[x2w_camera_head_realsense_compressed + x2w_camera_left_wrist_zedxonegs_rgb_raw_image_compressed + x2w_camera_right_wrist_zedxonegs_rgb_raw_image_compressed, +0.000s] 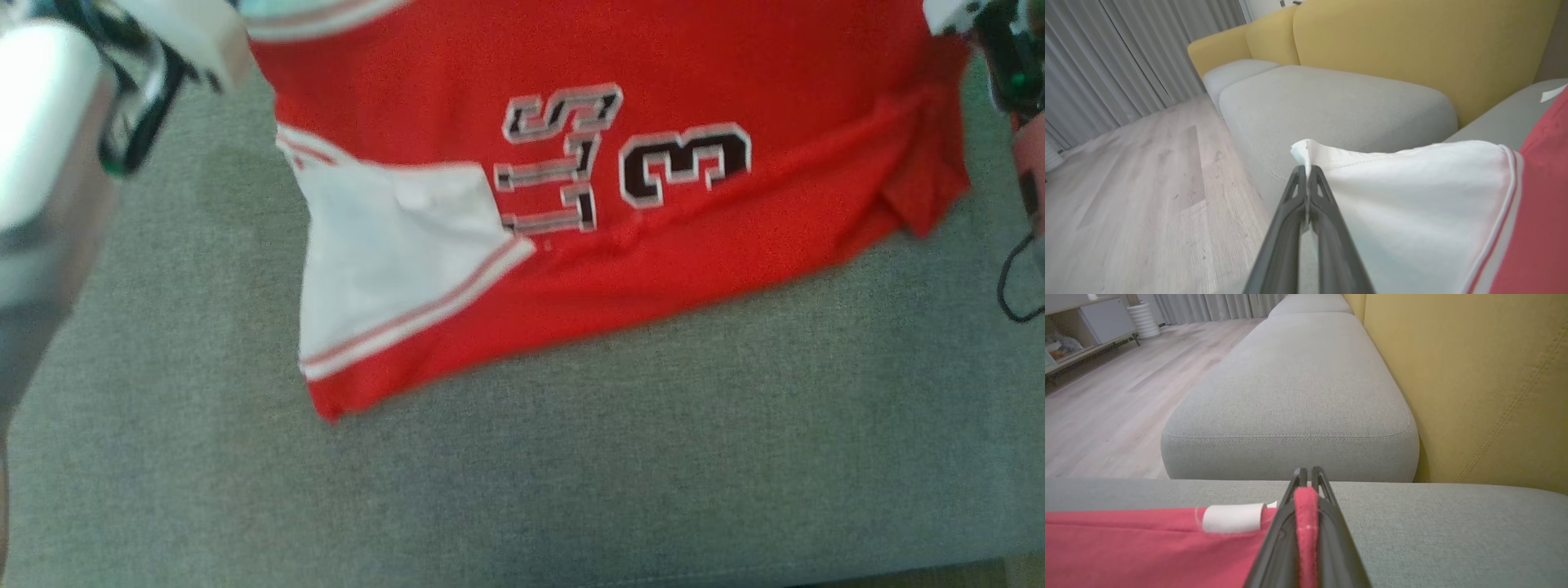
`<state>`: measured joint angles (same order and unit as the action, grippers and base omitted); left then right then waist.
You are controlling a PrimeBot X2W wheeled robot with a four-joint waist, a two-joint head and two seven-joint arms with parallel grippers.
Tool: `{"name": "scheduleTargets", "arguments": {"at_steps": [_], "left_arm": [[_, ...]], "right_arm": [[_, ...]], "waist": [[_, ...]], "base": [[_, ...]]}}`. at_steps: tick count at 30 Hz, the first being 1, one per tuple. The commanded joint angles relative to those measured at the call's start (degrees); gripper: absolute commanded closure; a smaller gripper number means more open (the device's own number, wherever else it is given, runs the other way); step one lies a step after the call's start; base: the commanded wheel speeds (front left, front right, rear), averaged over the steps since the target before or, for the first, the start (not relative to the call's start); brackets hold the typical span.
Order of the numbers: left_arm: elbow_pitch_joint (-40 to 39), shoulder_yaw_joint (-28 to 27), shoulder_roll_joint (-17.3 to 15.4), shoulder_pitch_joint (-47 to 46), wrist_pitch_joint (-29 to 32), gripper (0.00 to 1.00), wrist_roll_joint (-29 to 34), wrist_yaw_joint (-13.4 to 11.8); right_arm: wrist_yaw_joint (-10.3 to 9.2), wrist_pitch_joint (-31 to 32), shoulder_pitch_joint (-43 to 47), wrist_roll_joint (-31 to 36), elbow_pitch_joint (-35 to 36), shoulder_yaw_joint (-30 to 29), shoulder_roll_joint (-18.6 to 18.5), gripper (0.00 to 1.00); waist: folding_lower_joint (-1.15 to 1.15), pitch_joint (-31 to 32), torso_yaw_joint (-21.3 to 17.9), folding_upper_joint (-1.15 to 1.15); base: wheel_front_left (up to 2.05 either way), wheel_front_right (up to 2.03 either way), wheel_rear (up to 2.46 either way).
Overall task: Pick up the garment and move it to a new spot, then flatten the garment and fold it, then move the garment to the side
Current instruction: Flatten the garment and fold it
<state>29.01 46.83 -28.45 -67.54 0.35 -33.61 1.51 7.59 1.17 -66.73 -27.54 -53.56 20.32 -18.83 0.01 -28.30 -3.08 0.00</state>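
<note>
Pinching garment [653, 269]: left gripper [1306, 171] white, right gripper [1308, 473] red.

grey sofa cushions [1290, 396], yellow backrest [1474, 396], pale wood floor [1126, 183], grey curtains [1126, 53]

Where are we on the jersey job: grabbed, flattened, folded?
Done: both grips look made. The left gripper is shut on the white panel, the right gripper on a red edge of the jersey. In hand: it appears held between them, lower part on the grey cushion. Left: flattening, folding, moving aside; it is wrinkled, with no neat fold.
</note>
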Motion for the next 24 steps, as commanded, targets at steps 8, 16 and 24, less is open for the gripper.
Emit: {"name": "scheduleTargets", "arguments": {"at_steps": [8, 16, 24], "left_arm": [[8.7, -2.7, 1.8, -9.6, -7.5, 1.0, 3.3, -0.9], [14.9, -0.4, 4.4, -7.5, -10.7, 1.0, 3.2, 1.8], [14.1, 1.8, 3.9, -0.2, -10.3, 1.0, 0.7, 4.2]], "right_arm": [[-0.1, -5.0, -3.4, -5.1, 0.8, 2.2, 1.2, 1.0], [-0.1, -4.7, -1.0, -10.9, 0.0, 6.0, -1.0, 1.0], [-0.1, -1.0, 5.3, -17.9, 1.9, 11.3, -5.3, 1.0]], "waist": [[-0.01, -0.4, -0.5, 0.0], [-0.01, 1.3, 1.1, 0.0], [-0.01, 5.3, 2.8, 0.0]], "base": [[0.0, 0.0, 0.0], [0.0, 0.0, 0.0], [0.0, 0.0, 0.0]]}}
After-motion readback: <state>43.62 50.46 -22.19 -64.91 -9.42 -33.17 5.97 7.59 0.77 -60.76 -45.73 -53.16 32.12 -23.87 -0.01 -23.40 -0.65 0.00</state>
